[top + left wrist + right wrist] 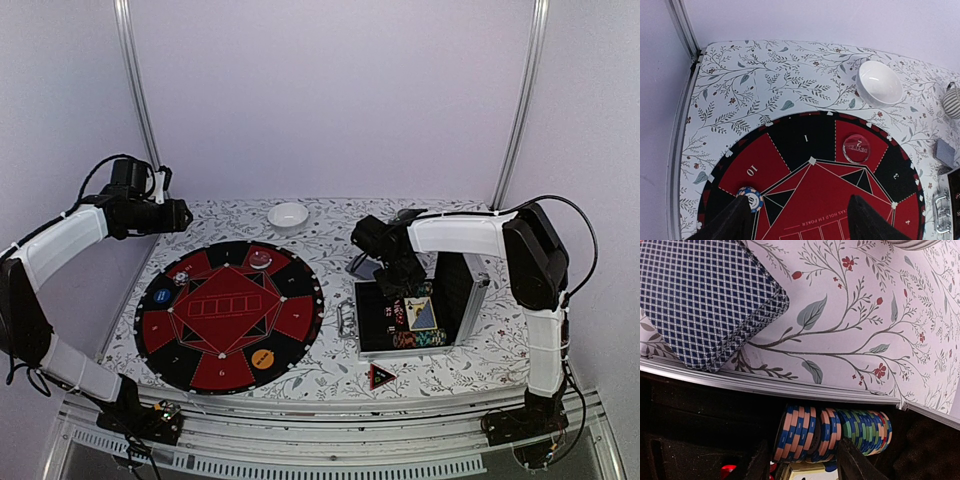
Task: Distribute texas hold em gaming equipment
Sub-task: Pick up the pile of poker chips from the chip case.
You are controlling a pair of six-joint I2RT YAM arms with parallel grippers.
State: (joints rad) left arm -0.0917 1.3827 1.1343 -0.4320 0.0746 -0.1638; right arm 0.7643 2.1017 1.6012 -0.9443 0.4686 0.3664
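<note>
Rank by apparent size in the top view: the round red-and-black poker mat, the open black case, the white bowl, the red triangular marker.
1. round red-and-black poker mat
2. open black case
3. white bowl
4. red triangular marker

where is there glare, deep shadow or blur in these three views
Left wrist view: bright glare on the white bowl and a sheen on the clear disc. Right wrist view: card deck sharp, case interior nearly black. Top external view: soft even light, faint shadows, frame posts splay outward toward the top.
</note>
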